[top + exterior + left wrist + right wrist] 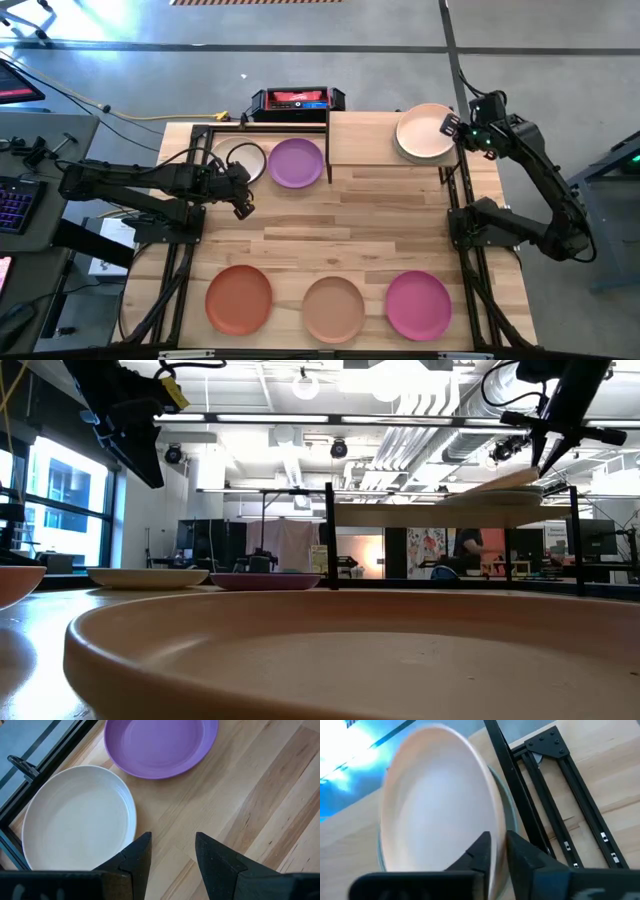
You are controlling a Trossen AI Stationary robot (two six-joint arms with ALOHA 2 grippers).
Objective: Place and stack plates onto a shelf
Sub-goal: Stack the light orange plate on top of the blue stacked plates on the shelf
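Right gripper (452, 128) at the shelf (365, 138), fingers pinching the rim of the pink plate (424, 131).

The pink plate sits tilted on a stack at the shelf's right end, a pale teal rim showing beneath it. Left gripper (241, 205) hovers, fingers apart and holding nothing, just beside the cream plate (240, 160); purple plate (296, 162) next to that. Orange plate (239, 298), tan plate (333, 308) and magenta plate (419, 304) lie in a row along the table's (380, 220) near edge.

High view looks straight down on pale wooden bench (400, 210); low view level, close; left wrist shares round purple plate (296, 162).
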